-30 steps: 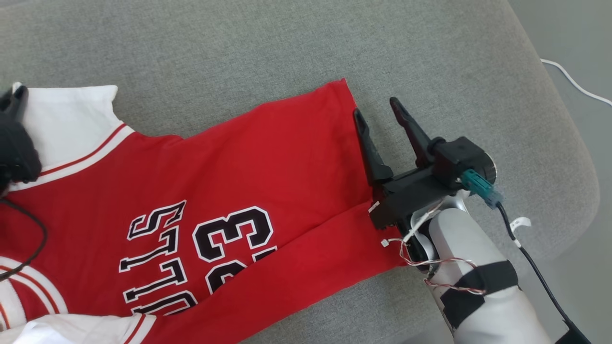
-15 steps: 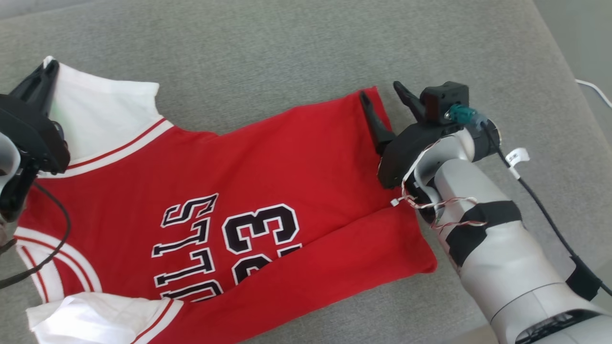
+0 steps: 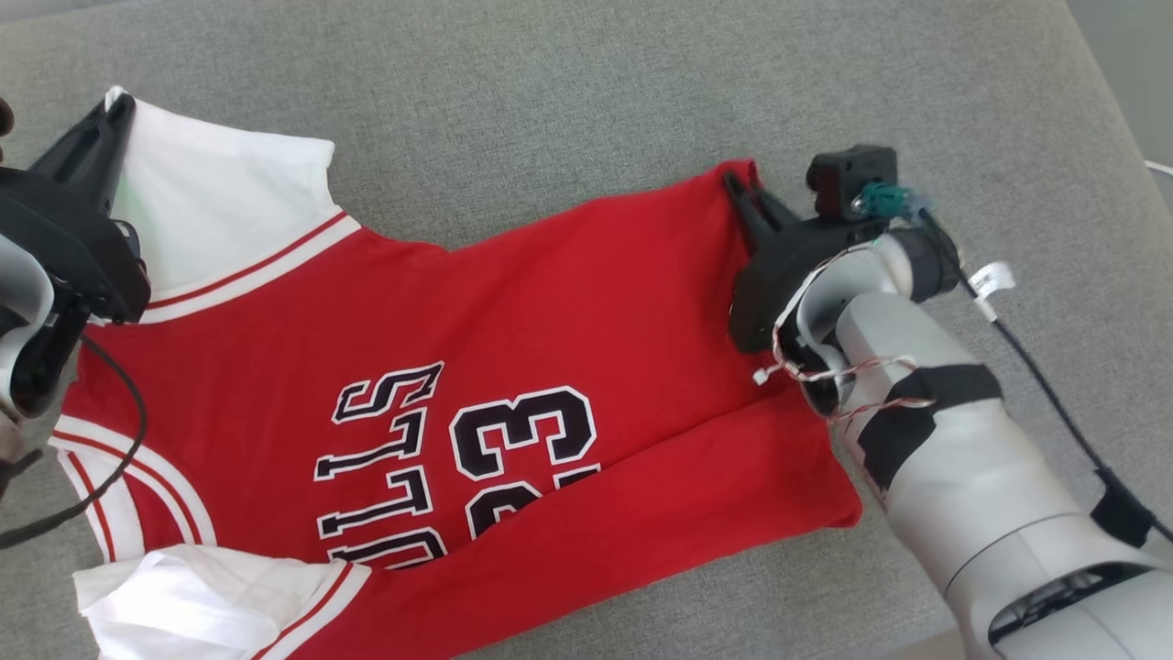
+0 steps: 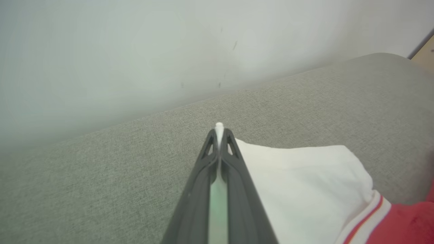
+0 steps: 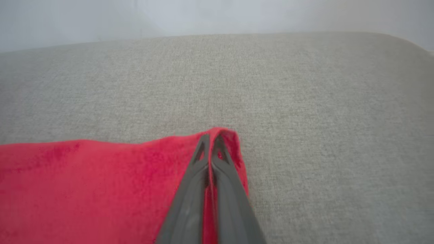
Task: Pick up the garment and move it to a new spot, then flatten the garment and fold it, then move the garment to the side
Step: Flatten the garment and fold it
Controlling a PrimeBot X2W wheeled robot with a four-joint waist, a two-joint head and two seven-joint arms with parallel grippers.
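Observation:
The garment point(image 3: 476, 321) is a red jersey with white sleeves and black number print, lying on a grey cushion point(image 3: 568, 101) with its near side folded over. My left gripper point(image 3: 117, 103) is shut on the far white sleeve's corner; in the left wrist view white cloth point(image 4: 305, 183) pokes out between the closed fingertips of that gripper point(image 4: 219, 130). At the garment's far hem corner my right gripper point(image 3: 740, 183) is pinched shut on red fabric. The right wrist view shows the red corner point(image 5: 101, 183) folded around the closed tips of the right gripper point(image 5: 211, 137).
The cushion's rounded right edge point(image 3: 1100, 137) drops to the floor, where a white cable point(image 3: 1159, 167) lies. A pale wall point(image 4: 135, 51) rises behind the cushion. A dark cable point(image 3: 110, 440) from my left arm hangs over the jersey's near shoulder.
My right gripper has moved onto the red hem corner and closed on it. The head camera has shifted, so the jersey sits more to the right in the picture. The left gripper stays clamped on the sleeve.

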